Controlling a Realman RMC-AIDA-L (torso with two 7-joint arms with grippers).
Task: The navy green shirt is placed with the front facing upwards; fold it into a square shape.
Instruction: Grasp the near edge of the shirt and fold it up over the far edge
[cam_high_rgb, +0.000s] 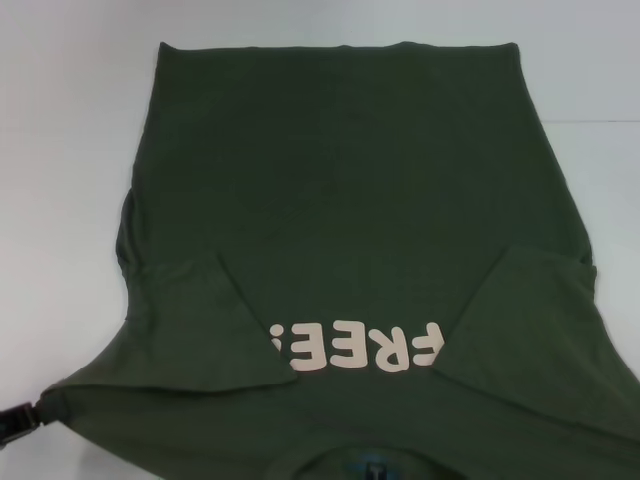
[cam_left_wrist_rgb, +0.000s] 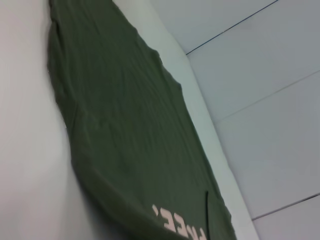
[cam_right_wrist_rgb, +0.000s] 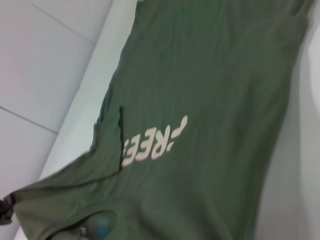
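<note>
One garment fills the white table (cam_high_rgb: 70, 150): the navy green shirt (cam_high_rgb: 350, 190), lying flat with its cream lettering (cam_high_rgb: 355, 348) facing up and reading upside down in the head view. Both sleeves are folded inward over the chest, the left sleeve flap (cam_high_rgb: 215, 320) covering the end of the lettering and the right sleeve flap (cam_high_rgb: 545, 320) lying just beside its other end. The hem (cam_high_rgb: 340, 46) runs straight along the shirt's far edge, and the collar (cam_high_rgb: 370, 465), with its small dark label, sits at the near edge, cut off by the frame. Beyond the hem and out past the shirt's left side the table shows bare white surface; on the right the cloth reaches the frame's edge near the sleeve, with bare table only past the narrower far half. In the wrist views the table's edge lies just past the shirt, with pale tiled floor (cam_left_wrist_rgb: 270, 100) beyond it.

At the shirt's near left corner the left gripper (cam_high_rgb: 22, 418) shows as a dark tip touching the shoulder edge, where the cloth draws to a point; it seems pinched on that corner, though I cannot tell for certain how its fingers stand. No part of the right gripper shows in any view
</note>
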